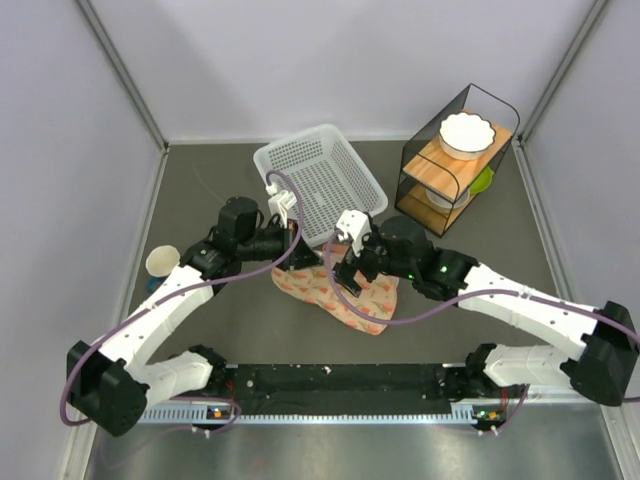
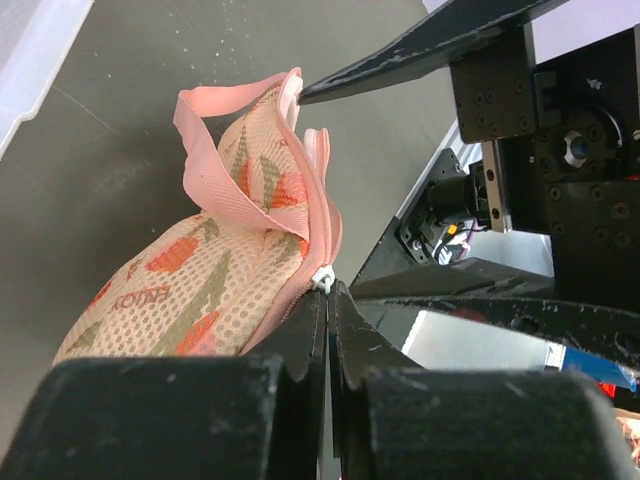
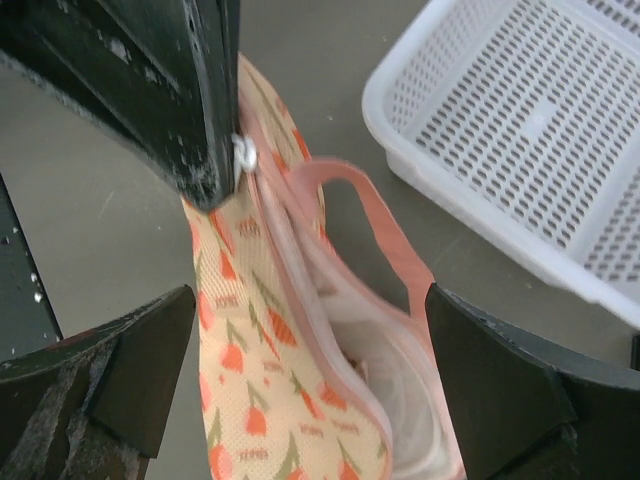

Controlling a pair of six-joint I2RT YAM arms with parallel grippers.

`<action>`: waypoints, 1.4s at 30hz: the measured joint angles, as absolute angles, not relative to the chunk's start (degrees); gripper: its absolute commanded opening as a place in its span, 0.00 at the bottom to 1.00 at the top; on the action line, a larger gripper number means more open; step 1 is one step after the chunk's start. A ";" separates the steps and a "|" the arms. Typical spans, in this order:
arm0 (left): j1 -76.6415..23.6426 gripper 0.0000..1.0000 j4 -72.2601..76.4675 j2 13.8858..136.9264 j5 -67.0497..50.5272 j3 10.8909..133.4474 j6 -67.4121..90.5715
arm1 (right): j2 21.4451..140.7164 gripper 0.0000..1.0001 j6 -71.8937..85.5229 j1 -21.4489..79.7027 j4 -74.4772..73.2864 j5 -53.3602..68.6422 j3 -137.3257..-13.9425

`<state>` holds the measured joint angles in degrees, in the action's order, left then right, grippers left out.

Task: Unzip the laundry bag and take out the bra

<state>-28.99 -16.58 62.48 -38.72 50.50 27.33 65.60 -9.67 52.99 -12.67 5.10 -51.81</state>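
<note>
The laundry bag (image 1: 365, 308) is held up over the table (image 1: 200, 200) between the arms, just near of the white basket (image 1: 322, 178), with its long axis run from far left to near right. It is partly unzipped, and something white, possibly a mesh cup (image 3: 400, 400), is seen inside. The zip pull (image 2: 322, 278) is pinched by the closed left gripper (image 2: 328, 300). The right gripper (image 3: 320, 370) is spread wide astride the bag.

- Bag (image 2: 200, 290), at the left gripper (image 2: 328, 300): soft, matt, open-weave mesh cloth with a smooth pink woven trim (image 2: 215, 170).
- Its fingers (image 2: 300, 350): matt black plastic, scuffed.
- Basket (image 3: 520, 130), beyond the right gripper (image 3: 310, 300): smooth white perforated plastic.
- Counter (image 2: 110, 150): dark, matt, faintly scratched.
</note>
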 measured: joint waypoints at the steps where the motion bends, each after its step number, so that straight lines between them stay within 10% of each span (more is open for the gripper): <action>1: -28.99 0.00 -16.58 62.46 -38.76 50.43 27.35 | 66.74 0.99 -10.02 52.95 -11.99 5.93 -52.34; 6: -28.99 0.00 -16.49 62.28 -39.20 50.37 27.46 | 71.09 0.79 -10.74 52.69 -7.09 9.74 -53.49; 9: -28.99 0.00 -16.51 61.98 -39.38 50.37 27.49 | 72.60 0.43 -10.57 52.42 -5.34 10.83 -53.74; 10: -28.99 0.00 -16.49 61.84 -39.70 50.37 27.49 | 72.77 0.16 -10.33 52.16 -5.17 11.09 -53.71; 13: -28.99 0.00 -16.40 61.73 -40.12 50.39 27.46 | 72.40 0.00 -8.78 50.76 -3.62 11.57 -53.36; 42: -28.77 0.00 -14.57 55.99 -41.89 53.19 31.92 | 18.13 0.00 6.50 49.76 -11.18 -7.01 -33.74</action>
<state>-28.77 -14.57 55.99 -41.89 53.19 31.92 18.13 6.50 49.76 -11.18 -7.01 -33.74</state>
